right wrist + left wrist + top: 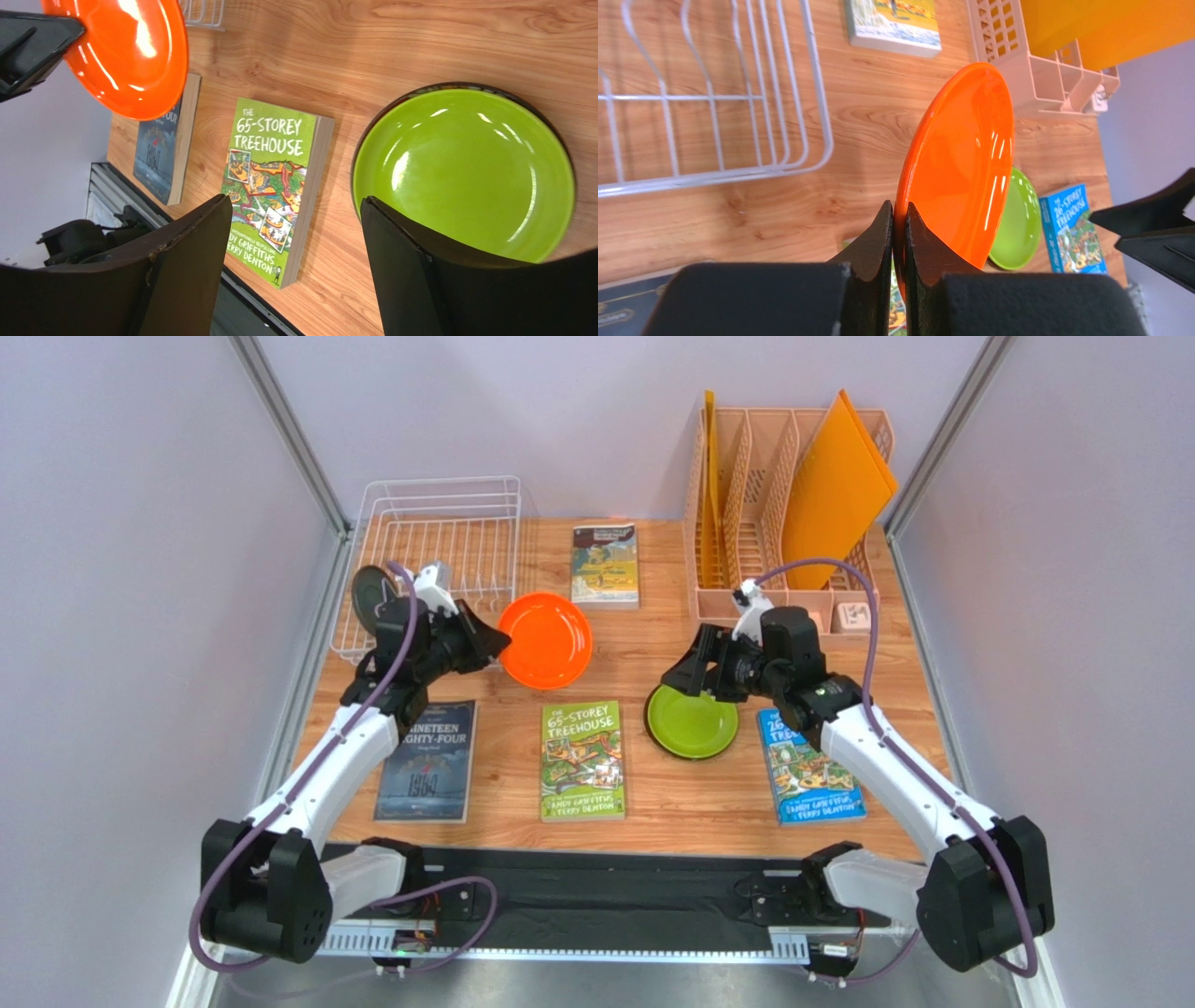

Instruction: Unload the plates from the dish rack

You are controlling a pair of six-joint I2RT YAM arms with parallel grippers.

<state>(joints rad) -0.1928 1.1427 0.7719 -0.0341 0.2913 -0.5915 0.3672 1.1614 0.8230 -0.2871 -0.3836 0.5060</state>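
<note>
My left gripper (491, 637) (899, 210) is shut on the rim of the orange plate (546, 640) (962, 154) (133, 56). It holds the plate off the table, just right of the white wire dish rack (442, 482) (703, 178). The lime green plate (692, 721) (1018, 224) (463, 168) lies flat on a dark plate. My right gripper (697, 672) (295, 203) hangs open over its left edge, holding nothing. The rack's visible slots are bare but for a dark plate at the near left corner, partly hidden by my left arm.
Several books lie on the table: one at the back (605, 564), a green one (582, 759) in the middle, a dark one (427, 760) at the left, a blue one (809, 767) under my right arm. A peach organizer (730, 490) with orange boards stands at the back right.
</note>
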